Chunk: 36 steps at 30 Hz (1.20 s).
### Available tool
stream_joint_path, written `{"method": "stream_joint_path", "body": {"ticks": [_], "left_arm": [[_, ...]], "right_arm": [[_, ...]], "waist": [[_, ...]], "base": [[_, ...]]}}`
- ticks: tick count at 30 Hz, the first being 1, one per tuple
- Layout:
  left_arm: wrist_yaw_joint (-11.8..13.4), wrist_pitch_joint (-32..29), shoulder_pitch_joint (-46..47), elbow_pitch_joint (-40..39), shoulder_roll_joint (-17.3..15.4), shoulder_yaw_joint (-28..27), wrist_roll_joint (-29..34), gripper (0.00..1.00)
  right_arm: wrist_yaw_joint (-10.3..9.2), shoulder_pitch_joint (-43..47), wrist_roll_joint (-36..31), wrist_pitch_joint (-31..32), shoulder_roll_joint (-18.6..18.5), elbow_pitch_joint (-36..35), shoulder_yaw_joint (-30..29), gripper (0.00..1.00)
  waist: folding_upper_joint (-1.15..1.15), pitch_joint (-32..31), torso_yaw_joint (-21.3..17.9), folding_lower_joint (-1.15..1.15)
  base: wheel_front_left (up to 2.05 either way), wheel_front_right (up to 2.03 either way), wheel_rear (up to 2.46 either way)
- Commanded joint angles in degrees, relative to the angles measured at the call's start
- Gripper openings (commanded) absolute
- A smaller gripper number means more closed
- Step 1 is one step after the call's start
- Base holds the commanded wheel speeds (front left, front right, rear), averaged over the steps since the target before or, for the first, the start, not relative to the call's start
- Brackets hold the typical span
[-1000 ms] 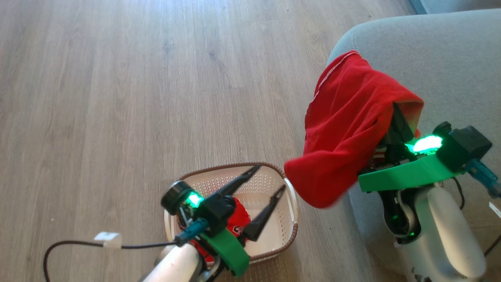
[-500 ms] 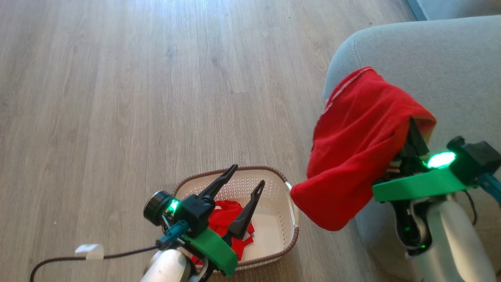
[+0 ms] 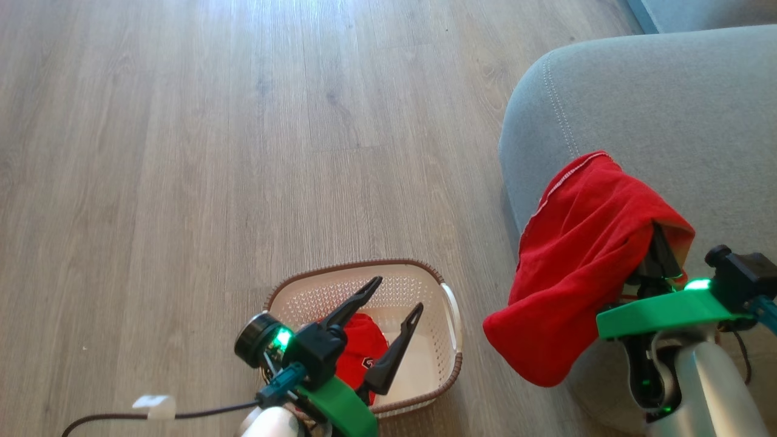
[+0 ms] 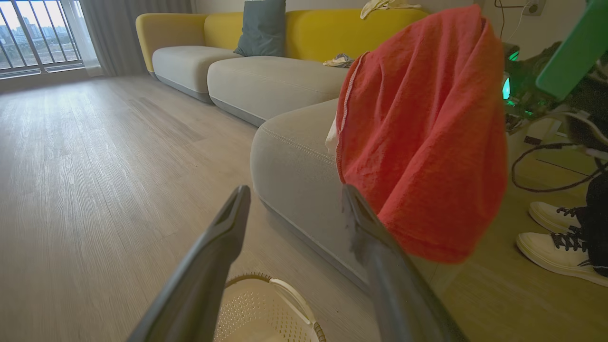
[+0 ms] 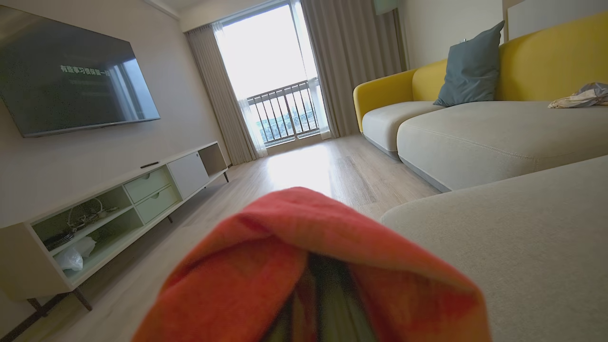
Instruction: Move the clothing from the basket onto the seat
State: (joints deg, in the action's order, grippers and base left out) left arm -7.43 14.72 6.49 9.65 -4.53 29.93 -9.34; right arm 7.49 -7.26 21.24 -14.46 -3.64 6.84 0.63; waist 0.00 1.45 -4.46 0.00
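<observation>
Head view: the left gripper (image 3: 399, 294) hangs over the basket (image 3: 358, 265), its two dark fingers spread wide with nothing between them and aimed at the basket's far rim. Beneath it a crumpled garment (image 3: 358, 355), red with a small printed mark, lies against the basket's near wall. The basket stands on the wooden floor (image 3: 182, 152) just beside the seat (image 3: 655, 97), long axis across the view. The right gripper (image 3: 658, 252), fingers pressed together, carries the held garment (image 3: 583, 261) draped over them, hiding the tips. Its long axis runs down from the seat's near corner, past the edge, towards the basket. In the left wrist view, white shoes (image 4: 551, 242) stand beyond it
</observation>
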Motion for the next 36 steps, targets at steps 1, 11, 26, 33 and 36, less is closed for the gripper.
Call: {"method": "stream_joint_path", "body": {"ticks": [1, 11, 26, 33, 36], "left_arm": [[-0.1, 0.3, 0.7, -1.6, -0.4, -1.4, 0.1, 1.00], [-0.1, 0.3, 0.2, -0.5, -0.1, -0.6, -0.8, 1.00], [-0.1, 0.3, 0.1, -0.6, 0.1, -1.7, -0.8, 1.00], [-0.1, 0.3, 0.7, -1.0, 0.4, -1.5, -0.6, 1.00], [-0.1, 0.3, 1.1, -1.1, 0.4, -1.5, -0.4, 1.00]], "right_arm": [[0.00, -1.0, 0.3, -0.5, 0.5, -1.7, 1.1, 0.00], [0.00, -1.0, 0.4, -0.5, 0.6, -0.4, 1.1, 0.00], [0.00, -1.8, 0.5, -0.5, 0.7, -1.2, 1.5, 0.00], [0.00, -2.7, 0.2, -0.5, 0.6, -2.5, 1.1, 0.00], [0.00, -3.2, 0.1, -0.5, 0.5, -3.2, 0.8, 0.00]], "waist": [[0.00, 0.0, 0.0, 0.00], [0.00, -0.1, -0.1, 0.00], [0.00, 0.3, -1.8, 0.00], [0.00, 1.4, -6.0, 0.00], [0.00, 2.0, -8.5, 0.00]], "base": [[0.00, 0.00, 0.00], [0.00, 0.00, 0.00], [0.00, 0.00, 0.00], [0.00, 0.00, 0.00], [0.00, 0.00, 0.00]]}}
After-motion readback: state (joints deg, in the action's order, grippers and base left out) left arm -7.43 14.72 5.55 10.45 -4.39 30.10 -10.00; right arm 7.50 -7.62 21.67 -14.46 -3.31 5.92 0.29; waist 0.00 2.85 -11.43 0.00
